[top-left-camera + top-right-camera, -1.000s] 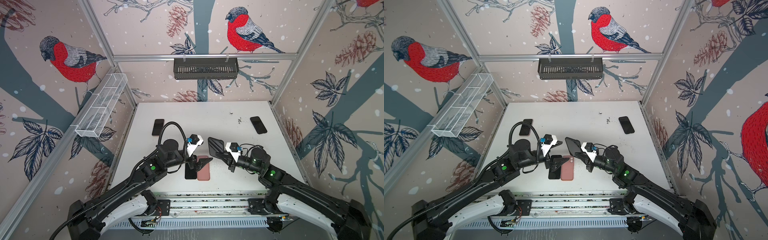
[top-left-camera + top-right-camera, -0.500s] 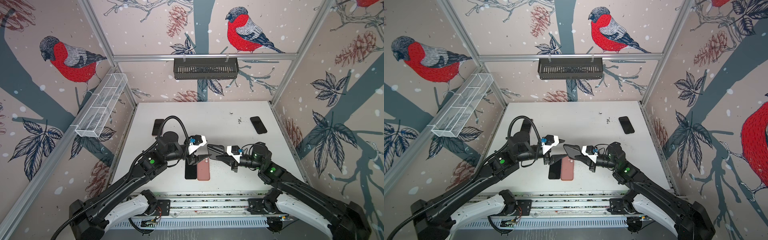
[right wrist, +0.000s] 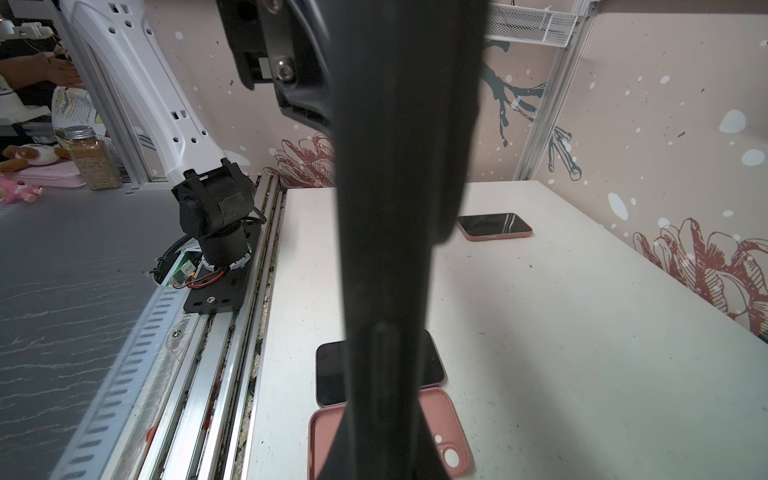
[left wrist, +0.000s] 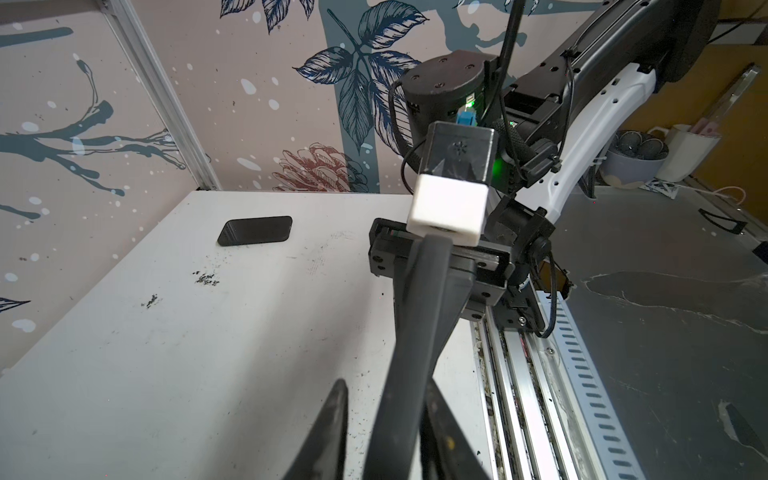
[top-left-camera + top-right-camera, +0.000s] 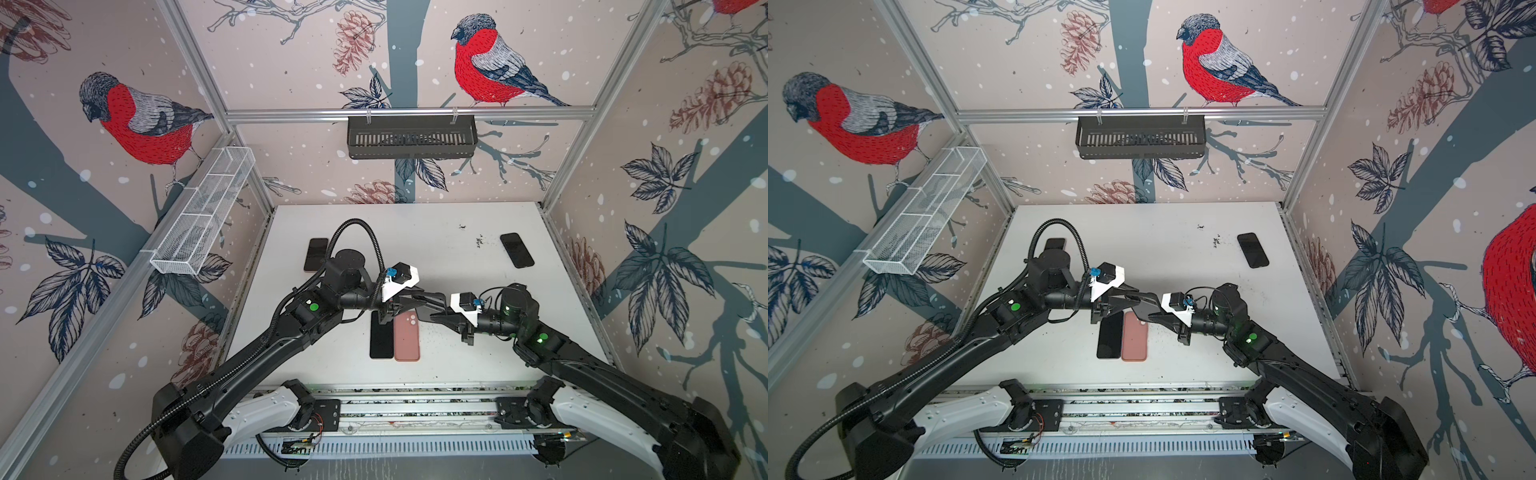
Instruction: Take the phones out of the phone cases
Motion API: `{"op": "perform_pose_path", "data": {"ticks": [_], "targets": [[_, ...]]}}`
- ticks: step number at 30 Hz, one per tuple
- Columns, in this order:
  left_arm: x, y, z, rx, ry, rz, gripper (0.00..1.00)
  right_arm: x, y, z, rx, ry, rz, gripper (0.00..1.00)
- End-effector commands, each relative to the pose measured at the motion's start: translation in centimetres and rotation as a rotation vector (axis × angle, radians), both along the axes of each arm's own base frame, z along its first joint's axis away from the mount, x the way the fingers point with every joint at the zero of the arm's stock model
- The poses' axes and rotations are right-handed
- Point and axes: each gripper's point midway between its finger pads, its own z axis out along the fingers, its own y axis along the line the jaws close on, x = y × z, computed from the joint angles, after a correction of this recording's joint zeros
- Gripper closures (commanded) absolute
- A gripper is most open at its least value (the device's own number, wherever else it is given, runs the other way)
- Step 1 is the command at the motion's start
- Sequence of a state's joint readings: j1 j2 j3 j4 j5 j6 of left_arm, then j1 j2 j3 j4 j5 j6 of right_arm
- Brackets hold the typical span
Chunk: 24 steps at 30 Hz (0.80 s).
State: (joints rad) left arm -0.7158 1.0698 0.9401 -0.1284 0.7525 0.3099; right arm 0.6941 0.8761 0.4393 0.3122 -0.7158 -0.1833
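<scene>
A phone in a dark phone case (image 5: 428, 305) (image 5: 1144, 305) hangs above the table's front middle, held between both arms. My right gripper (image 5: 441, 318) (image 3: 386, 415) is shut on one end of it. My left gripper (image 5: 430, 300) (image 4: 386, 384) has its jaws drawn in round the other end. In the left wrist view the cased phone (image 4: 419, 316) runs edge-on between the fingers (image 4: 332, 424). One finger lies against it and a thin strip of table shows beside the other. In the right wrist view the cased phone (image 3: 395, 208) blocks the middle.
Under the grippers a bare black phone (image 5: 381, 338) lies beside an empty pink case (image 5: 406, 338). A phone in a pink case (image 5: 316, 253) lies at the back left, a dark phone (image 5: 516, 250) at the back right. Wire basket (image 5: 203, 216) on the left wall, black basket (image 5: 411, 137) on the rear wall.
My left gripper has swung right to the held phone case and its jaws have closed in on it. The right gripper has tipped the case flatter.
</scene>
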Motion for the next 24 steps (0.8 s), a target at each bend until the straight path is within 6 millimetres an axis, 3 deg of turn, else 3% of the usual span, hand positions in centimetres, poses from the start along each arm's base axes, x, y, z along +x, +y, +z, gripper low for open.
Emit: {"op": "perform_pose_path", "data": {"ticks": [1, 2, 7, 9, 10, 12, 13, 16, 18, 21, 24], "targets": [[-0.5, -0.2, 0.5, -0.014, -0.010, -0.044, 0.91, -0.3, 0.3, 1.3, 0.040, -0.048, 0.030, 1.00], [-0.5, -0.2, 0.7, -0.019, -0.009, -0.044, 1.00, -0.3, 0.3, 1.2, 0.039, -0.043, 0.032, 1.00], [-1.0, 0.1, 1.0, -0.042, -0.007, -0.049, 1.00, -0.1, 0.4, 1.0, 0.037, -0.029, 0.026, 1.00], [-1.3, 0.3, 0.9, -0.048, -0.007, -0.047, 1.00, 1.0, 0.3, 1.2, 0.039, -0.025, -0.038, 0.98], [-1.3, 0.5, 1.0, -0.056, -0.010, -0.036, 1.00, 1.6, 0.1, 1.5, 0.044, -0.027, -0.074, 0.90], [-0.2, 0.9, 1.5, -0.101, -0.003, 0.061, 1.00, 3.3, -0.6, 3.0, 0.093, -0.008, -0.198, 0.49], [1.0, 1.2, 2.0, -0.141, 0.008, 0.151, 1.00, 4.2, -1.2, 3.9, 0.131, 0.015, -0.269, 0.35], [6.0, 4.2, 4.8, -0.359, 0.166, 0.532, 1.00, 6.1, -3.9, 6.9, 0.272, 0.097, -0.476, 0.18], [8.1, 5.8, 5.8, -0.480, 0.318, 0.683, 1.00, 7.8, -6.9, 8.4, 0.409, 0.231, -0.659, 0.00], [9.9, 7.1, 5.6, -0.689, 0.603, 0.791, 1.00, 7.6, -7.8, 10.0, 0.518, 0.372, -0.646, 0.01], [9.0, 7.4, 7.6, -0.974, 0.763, 0.624, 1.00, 7.1, -7.1, 10.9, 0.535, 0.505, -0.597, 0.00]]}}
